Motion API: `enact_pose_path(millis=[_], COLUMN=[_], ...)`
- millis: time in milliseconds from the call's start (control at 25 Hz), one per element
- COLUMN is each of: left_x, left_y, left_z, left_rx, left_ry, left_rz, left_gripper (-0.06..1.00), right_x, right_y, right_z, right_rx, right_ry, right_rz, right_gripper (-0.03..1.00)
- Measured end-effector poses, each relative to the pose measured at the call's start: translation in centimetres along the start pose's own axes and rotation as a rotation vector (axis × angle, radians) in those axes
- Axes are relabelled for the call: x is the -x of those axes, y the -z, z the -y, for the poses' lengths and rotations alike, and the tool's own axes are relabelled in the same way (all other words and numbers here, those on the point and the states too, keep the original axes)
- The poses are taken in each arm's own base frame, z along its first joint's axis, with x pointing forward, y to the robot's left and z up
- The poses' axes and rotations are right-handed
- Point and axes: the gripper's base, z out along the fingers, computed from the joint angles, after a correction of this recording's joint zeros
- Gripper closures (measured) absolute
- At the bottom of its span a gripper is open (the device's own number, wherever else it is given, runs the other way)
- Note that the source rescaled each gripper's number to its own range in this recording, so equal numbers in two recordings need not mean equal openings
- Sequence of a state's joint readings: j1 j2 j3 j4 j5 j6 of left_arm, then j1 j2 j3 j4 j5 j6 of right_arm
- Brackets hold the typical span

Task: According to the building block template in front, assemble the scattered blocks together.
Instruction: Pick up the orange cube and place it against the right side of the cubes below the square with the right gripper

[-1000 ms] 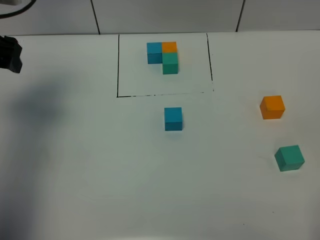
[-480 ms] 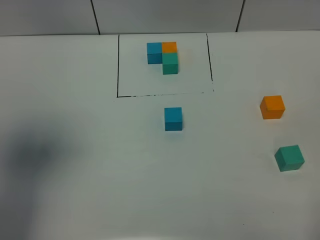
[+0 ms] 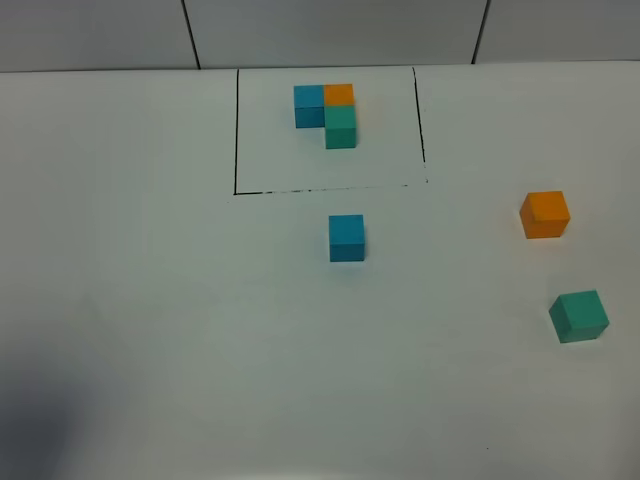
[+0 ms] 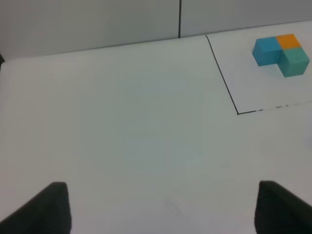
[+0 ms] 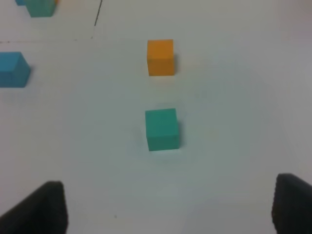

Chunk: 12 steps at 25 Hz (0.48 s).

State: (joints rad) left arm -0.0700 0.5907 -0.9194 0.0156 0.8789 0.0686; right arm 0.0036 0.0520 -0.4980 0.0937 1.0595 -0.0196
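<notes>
White counter (image 3: 140, 300) fills every view. Left tool (image 4: 163, 209) hangs released above it. One building block template (image 3: 328, 115) sits framed at the far middle. Three singles lie apart: blue block (image 3: 347, 238) at centre, orange block (image 3: 545, 214) and teal block (image 3: 579, 316) rightward, facing the released right tool (image 5: 170, 204).

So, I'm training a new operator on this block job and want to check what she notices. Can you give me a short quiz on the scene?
1. True or false: the loose blue cube lies outside the black frame.
2. In the template, which cube sits at the corner, joining the other two? A blue, B orange, C teal.
3. Fill in: of the loose cubes, the ___ one lies nearest the right fingers.
Key: 1 true; 2 B; 3 the teal cube.
</notes>
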Motion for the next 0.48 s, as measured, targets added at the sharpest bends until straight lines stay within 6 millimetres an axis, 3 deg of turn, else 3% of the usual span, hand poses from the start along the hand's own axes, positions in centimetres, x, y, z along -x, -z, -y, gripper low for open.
enact_pose_path(millis=[280,480], left_x=[-4.1,-6.7], left_y=[2.4,3.0], left_z=[0.3,0.5], left_rx=[0.007,0.007], left_ry=[0.004,0.006], left_rz=[0.128,0.150], left_gripper=[0.25,0.25], right_x=[0.0,0.0], right_y=[0.0,0.0], right_z=[0.0,0.0], right_rx=[0.000,0.000], right_ry=[0.000,0.000], right_rz=[0.000,0.001], right_gripper=[0.25,0.25])
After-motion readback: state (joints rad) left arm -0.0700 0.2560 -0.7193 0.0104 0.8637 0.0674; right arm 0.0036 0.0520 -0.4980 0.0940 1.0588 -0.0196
